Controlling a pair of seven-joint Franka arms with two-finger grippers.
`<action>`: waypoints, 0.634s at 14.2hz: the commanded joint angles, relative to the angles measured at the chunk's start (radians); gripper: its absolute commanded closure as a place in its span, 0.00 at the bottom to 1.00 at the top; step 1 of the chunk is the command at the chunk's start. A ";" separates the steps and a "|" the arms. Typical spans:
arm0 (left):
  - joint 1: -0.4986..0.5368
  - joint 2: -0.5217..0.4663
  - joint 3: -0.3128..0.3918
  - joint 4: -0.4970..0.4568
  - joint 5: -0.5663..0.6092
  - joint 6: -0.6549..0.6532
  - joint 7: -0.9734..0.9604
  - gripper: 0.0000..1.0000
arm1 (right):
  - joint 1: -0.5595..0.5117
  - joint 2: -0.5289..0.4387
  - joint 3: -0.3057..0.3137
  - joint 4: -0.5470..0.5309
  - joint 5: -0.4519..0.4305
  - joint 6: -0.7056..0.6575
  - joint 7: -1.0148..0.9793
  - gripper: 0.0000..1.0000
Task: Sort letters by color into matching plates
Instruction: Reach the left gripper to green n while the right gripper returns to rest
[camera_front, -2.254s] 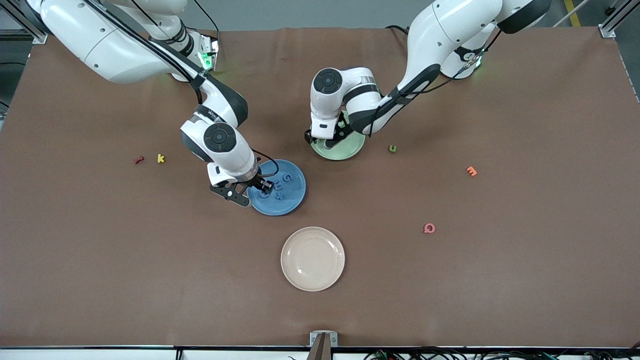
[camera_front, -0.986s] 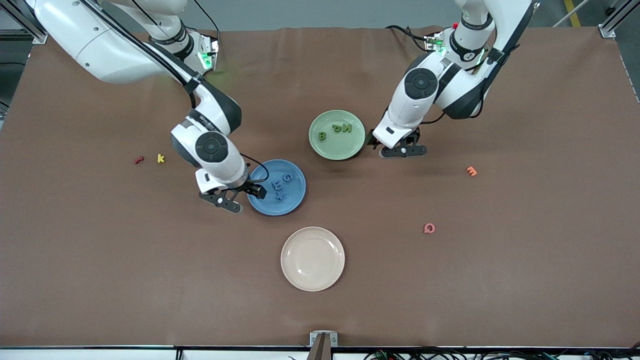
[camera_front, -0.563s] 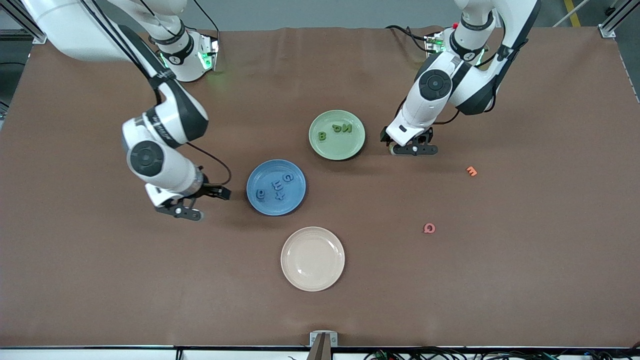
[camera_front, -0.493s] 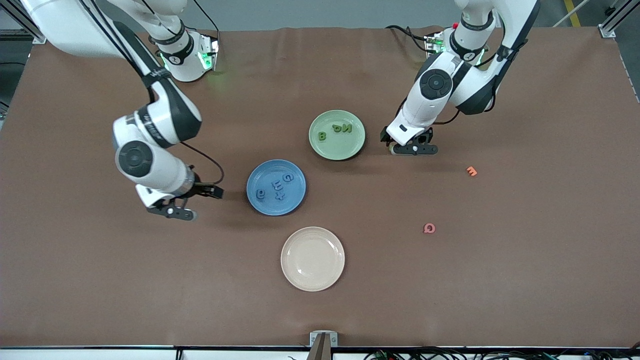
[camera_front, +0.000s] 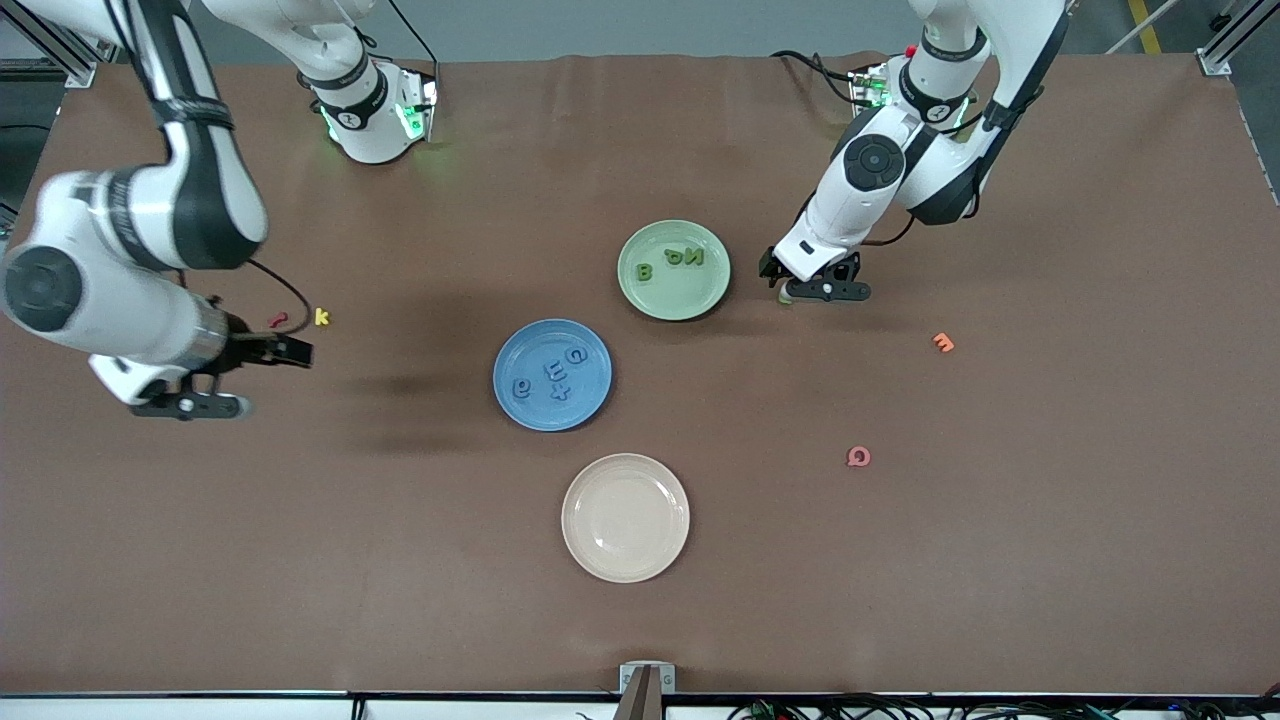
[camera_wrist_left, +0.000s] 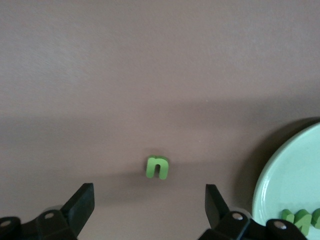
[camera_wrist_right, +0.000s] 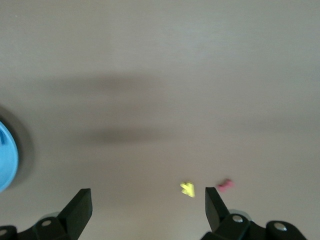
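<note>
Letters B, N (camera_front: 645, 271) on green plate (camera_front: 704, 298); both hands (camera_front: 812, 291) (camera_front: 222, 382) open, empty.

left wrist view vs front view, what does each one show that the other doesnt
Only the left wrist view shows the last green letter lying on the table between the open left gripper's fingers; in the front view the gripper hides it. Only the front view shows the blue plate with four blue letters, the cream plate, the stray letters and the open right gripper, away from the plates. Both show the green plate holding green letters.
</note>
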 joint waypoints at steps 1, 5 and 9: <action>-0.007 0.042 -0.004 -0.014 -0.021 0.041 0.017 0.06 | 0.072 -0.045 -0.109 0.069 0.024 -0.125 -0.075 0.00; -0.033 0.069 -0.001 -0.013 -0.004 0.041 -0.027 0.13 | 0.073 -0.131 -0.112 0.102 0.022 -0.232 -0.079 0.00; -0.036 0.095 0.003 -0.011 0.014 0.041 -0.029 0.29 | 0.075 -0.189 -0.106 0.111 0.021 -0.292 -0.079 0.00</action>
